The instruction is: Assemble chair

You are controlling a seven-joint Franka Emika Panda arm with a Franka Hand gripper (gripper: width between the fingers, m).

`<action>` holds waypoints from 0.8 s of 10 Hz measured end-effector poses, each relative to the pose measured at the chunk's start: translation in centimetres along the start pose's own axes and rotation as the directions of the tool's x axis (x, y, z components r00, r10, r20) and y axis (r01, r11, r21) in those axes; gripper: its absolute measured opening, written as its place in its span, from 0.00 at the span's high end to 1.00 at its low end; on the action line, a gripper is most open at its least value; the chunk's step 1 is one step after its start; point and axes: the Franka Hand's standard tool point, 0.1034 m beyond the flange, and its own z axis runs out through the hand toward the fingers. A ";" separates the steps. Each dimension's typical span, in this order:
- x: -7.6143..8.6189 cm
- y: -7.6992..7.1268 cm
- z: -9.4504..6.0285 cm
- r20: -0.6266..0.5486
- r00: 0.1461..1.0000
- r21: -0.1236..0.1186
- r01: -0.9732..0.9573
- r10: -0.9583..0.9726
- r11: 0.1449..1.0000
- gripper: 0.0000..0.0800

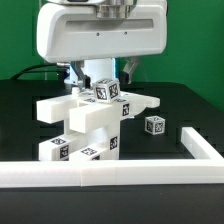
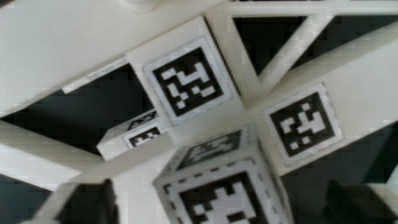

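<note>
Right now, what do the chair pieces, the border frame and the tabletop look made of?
Chair pieces: probably hard white plastic; matte, with crisp blocky edges and printed black-and-white tags on the faces.
Border frame: looks like the same matte white plastic, plain, no tags.
Tabletop: black and smooth-looking; could be laminate or painted board, can't tell from here.

We find the chair stack (image 1: 95, 114) behind the front rail of the border frame (image 1: 110, 172). A small cube (image 1: 155, 126) lies apart at the exterior view's right, inside that frame.
</note>
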 end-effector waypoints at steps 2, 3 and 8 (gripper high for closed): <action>0.0 0.0 0.0 0.000 1.000 0.000 0.000 0.000 1.000 0.64; 0.0 0.0 0.0 0.000 1.000 0.000 0.000 0.000 1.000 0.64; 0.0 0.0 0.0 0.000 0.986 0.000 -0.166 0.166 0.986 0.64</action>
